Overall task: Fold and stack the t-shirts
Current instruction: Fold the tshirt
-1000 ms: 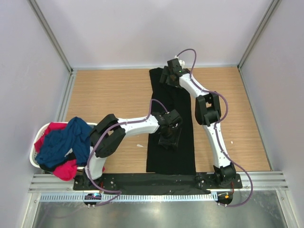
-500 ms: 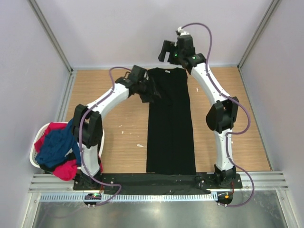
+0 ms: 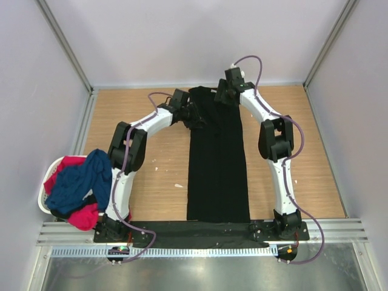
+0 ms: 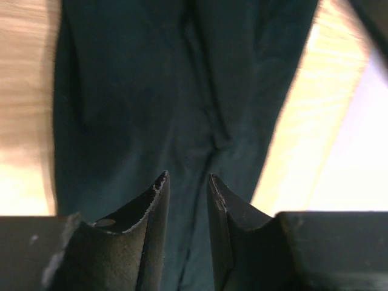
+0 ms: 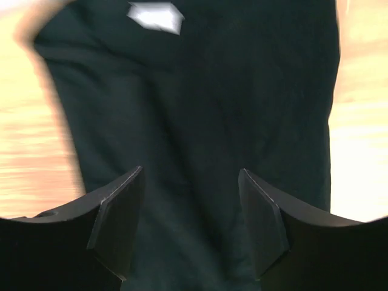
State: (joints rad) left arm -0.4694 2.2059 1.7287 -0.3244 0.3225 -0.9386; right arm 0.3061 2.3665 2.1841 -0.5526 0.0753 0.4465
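The black t-shirt (image 3: 218,163) lies as a long narrow folded strip down the middle of the wooden table. My left gripper (image 3: 197,116) is low over its far left corner; in the left wrist view (image 4: 187,177) its jaws stand a narrow gap apart with black cloth (image 4: 151,91) showing between them. My right gripper (image 3: 221,96) is over the far right corner; in the right wrist view (image 5: 191,171) it is wide open above the cloth (image 5: 200,103), near a white neck label (image 5: 156,16). The navy t-shirt (image 3: 79,182) and the red-pink t-shirt (image 3: 83,217) lie heaped at the left.
A white laundry basket (image 3: 42,203) holds the heap at the table's near left edge. Bare wood (image 3: 139,157) lies left of the strip and more (image 3: 297,157) right of it. Grey walls enclose the table on three sides.
My left arm swung from the strip's middle to its far left corner. My right gripper rose past the far edge, then came back down over the far right corner.
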